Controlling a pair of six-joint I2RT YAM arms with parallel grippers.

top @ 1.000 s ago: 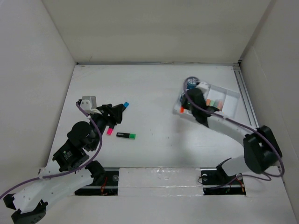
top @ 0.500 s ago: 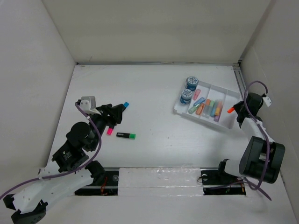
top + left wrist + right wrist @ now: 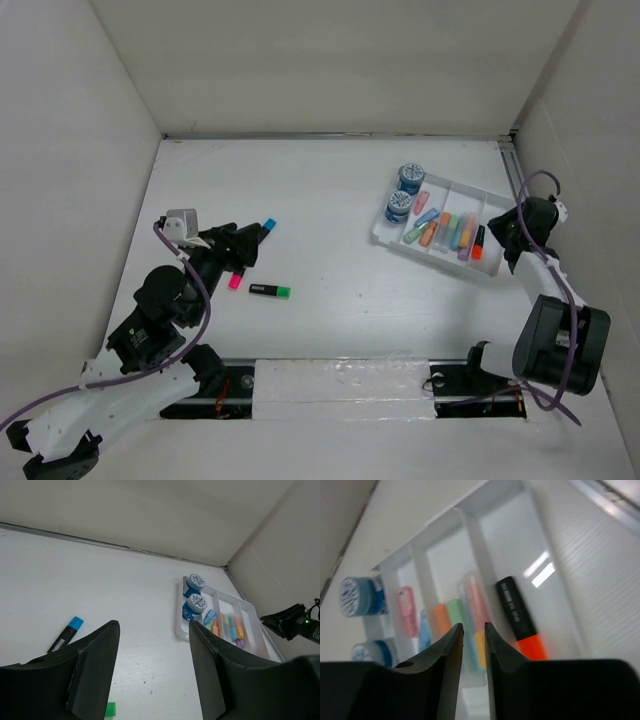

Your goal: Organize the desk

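Observation:
On the white desk [image 3: 330, 190] lie a blue-capped marker [image 3: 263, 230], a pink-capped marker [image 3: 236, 280] and a green-capped marker [image 3: 270, 291]. My left gripper [image 3: 243, 246] is open and empty, hovering above them; in the left wrist view [image 3: 152, 626] the blue marker [image 3: 65, 634] shows at the left. My right gripper [image 3: 504, 234] is at the right end of the white tray [image 3: 432, 256]. Its jaws [image 3: 474, 626] are a narrow gap apart and hold nothing. An orange-capped black marker [image 3: 519, 616] lies in the tray's end compartment [image 3: 478, 243].
The tray holds several coloured highlighters [image 3: 448, 230] and two blue round containers [image 3: 411, 177] [image 3: 399, 206] at its left end. White walls enclose the desk. A metal rail [image 3: 330, 372] runs along the back edge, and another rail [image 3: 528, 205] runs on the right.
The right gripper carried the orange marker from right of the tray to over it and let go; the marker now lies in the tray. The left arm barely shifted.

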